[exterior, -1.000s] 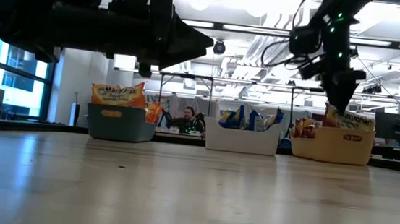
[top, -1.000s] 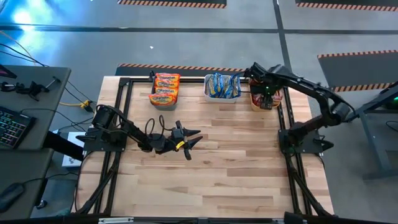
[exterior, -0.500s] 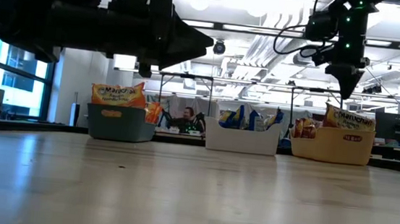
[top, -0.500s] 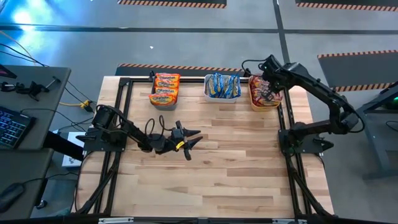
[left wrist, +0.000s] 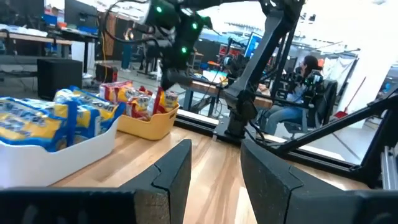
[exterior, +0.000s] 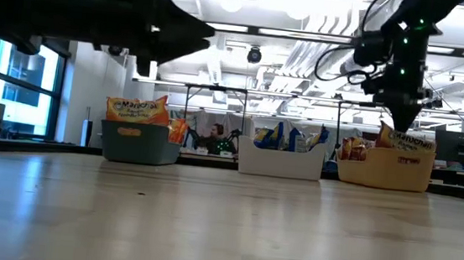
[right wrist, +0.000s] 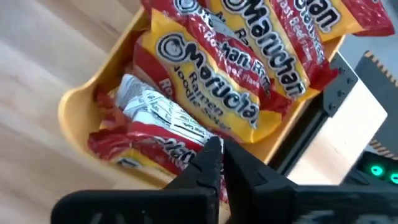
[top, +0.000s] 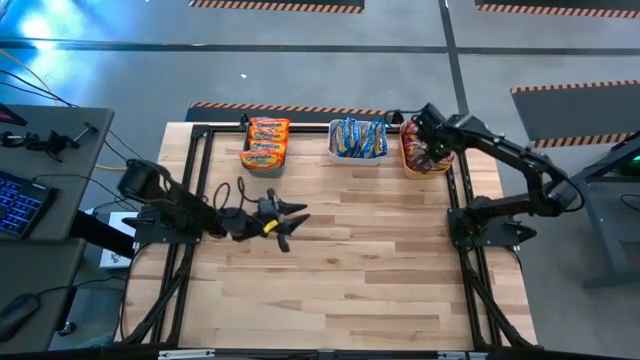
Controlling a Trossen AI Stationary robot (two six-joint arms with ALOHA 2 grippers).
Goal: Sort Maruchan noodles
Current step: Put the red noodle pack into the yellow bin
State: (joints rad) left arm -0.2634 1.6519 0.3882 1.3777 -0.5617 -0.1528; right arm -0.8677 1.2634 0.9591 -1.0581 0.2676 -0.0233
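Red Maruchan noodles [right wrist: 249, 93] lie piled in the orange bin [right wrist: 81, 102], one packet back-up. My right gripper [right wrist: 214, 163], fingers closed and empty, hangs just above them; I should lift straight clear. My left gripper [left wrist: 214, 180] waits part-open over mid-table. Readable: "Maruchan Ramen Noodle Soup".

Grey floor [top: 320, 70] with striped hazard tape [top: 277, 5]; bright ceiling lights [exterior: 310, 2] beyond.

A pale wooden table [top: 340, 270] carries three bins along its far edge: teal [top: 262, 160], white [top: 357, 155], orange [top: 420, 166].
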